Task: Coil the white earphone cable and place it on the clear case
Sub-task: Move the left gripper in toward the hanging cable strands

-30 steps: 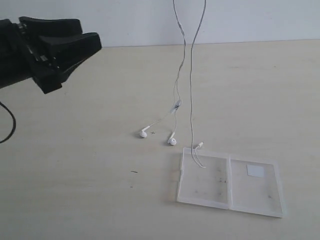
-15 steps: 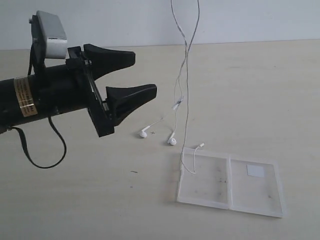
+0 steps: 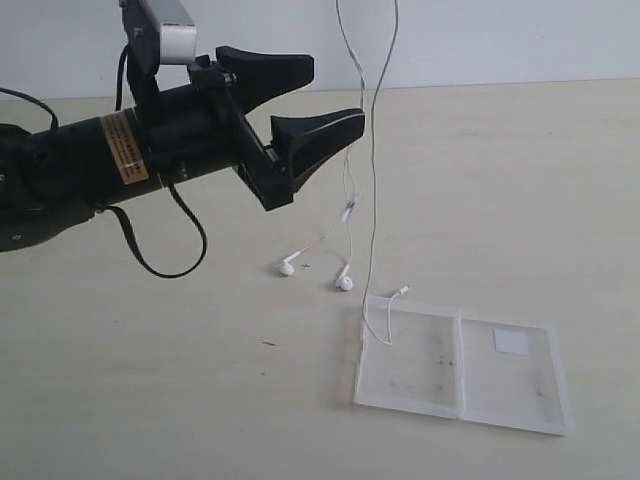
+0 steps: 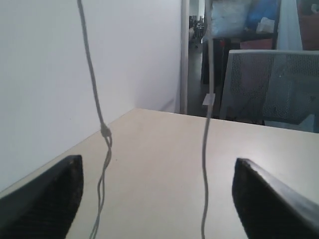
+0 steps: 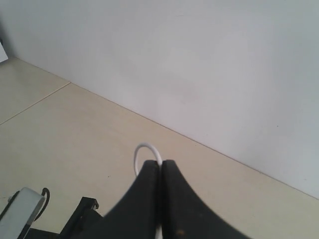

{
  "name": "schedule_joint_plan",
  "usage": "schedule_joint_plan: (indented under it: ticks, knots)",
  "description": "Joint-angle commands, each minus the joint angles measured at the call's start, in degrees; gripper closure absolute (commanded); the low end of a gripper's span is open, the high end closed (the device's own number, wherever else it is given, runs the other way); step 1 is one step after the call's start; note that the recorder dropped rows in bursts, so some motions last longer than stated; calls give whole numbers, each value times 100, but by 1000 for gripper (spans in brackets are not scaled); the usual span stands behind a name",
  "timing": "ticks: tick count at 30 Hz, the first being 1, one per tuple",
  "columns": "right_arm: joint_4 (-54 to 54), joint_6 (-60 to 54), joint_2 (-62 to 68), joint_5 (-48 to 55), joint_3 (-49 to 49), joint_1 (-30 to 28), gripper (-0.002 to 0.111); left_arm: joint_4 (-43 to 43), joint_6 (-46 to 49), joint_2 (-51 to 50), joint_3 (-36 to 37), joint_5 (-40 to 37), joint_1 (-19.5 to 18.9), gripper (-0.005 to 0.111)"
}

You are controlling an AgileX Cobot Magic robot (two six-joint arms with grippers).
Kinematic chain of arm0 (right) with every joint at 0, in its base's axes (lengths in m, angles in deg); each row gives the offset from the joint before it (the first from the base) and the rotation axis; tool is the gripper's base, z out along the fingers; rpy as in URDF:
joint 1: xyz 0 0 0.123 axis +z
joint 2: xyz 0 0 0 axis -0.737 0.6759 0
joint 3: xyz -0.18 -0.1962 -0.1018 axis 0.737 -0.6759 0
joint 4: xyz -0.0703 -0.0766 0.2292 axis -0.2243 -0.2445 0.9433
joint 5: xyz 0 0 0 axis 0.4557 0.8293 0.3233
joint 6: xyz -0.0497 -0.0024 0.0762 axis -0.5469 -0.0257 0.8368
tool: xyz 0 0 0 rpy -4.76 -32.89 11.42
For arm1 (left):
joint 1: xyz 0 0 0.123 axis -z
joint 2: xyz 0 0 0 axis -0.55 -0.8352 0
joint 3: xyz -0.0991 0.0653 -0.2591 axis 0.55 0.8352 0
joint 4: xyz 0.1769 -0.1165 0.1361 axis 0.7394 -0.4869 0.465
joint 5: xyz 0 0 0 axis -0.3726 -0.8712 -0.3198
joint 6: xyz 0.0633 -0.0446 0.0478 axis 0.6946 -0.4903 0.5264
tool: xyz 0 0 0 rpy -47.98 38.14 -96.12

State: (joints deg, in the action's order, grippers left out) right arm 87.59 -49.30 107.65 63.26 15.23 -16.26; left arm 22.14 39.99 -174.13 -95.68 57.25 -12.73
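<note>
Exterior view: a pale table (image 3: 150, 390) meets a white wall (image 3: 500, 40), and one black arm reaches in from the left.
left gripper (image 3: 338, 90): held level above the table, its claw spread wide and gripping nothing; the hanging strands pass right by its tips.
left wrist view: both strands hang in the gap between the two black fingers (image 4: 45, 199) and touch neither.
right gripper (image 5: 160, 162): outside the exterior view; in the right wrist view its fingers are pressed together, pinching a small loop of the white wire that pokes out beside the tips.
white earphone cable (image 3: 372, 200): drops in two strands from beyond the top edge of the exterior view down to the table.
inline remote (image 3: 350, 210): sits on the left strand, above the earbuds.
earbuds (image 3: 345, 283): both lie on the table, apart from each other, near the case's far left corner.
plug (image 3: 402, 290): lies right at the case's far edge.
clear case (image 3: 420, 390): opened flat as two panels, right of centre; the end curl of the right strand rests on its left panel.
sticker (image 3: 512, 341): small, white, on the right panel.
</note>
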Motion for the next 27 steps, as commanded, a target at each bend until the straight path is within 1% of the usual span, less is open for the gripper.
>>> schedule_joint_plan:
  ticks: [1,5,12,18,26,27]
  knots:
    - [-37,1,17,-90,-7,-31,108,-164,-320,-234,-174,44,94,28]
    - [-37,1,17,-117,-7,-31,108,-508,-272,-659,-435,44,235,28]
    - [-37,1,17,-83,-7,-31,108,-519,-272,-1131,-1030,19,295,28]
    - [-37,1,17,-73,-7,-31,108,-514,-275,-1375,-1110,19,295,28]
    - [-37,1,17,-73,-7,-31,108,-502,-173,-1380,-1357,19,295,29]
    - [-37,1,17,-73,-7,-31,108,-492,-173,-1380,-1425,19,295,32]
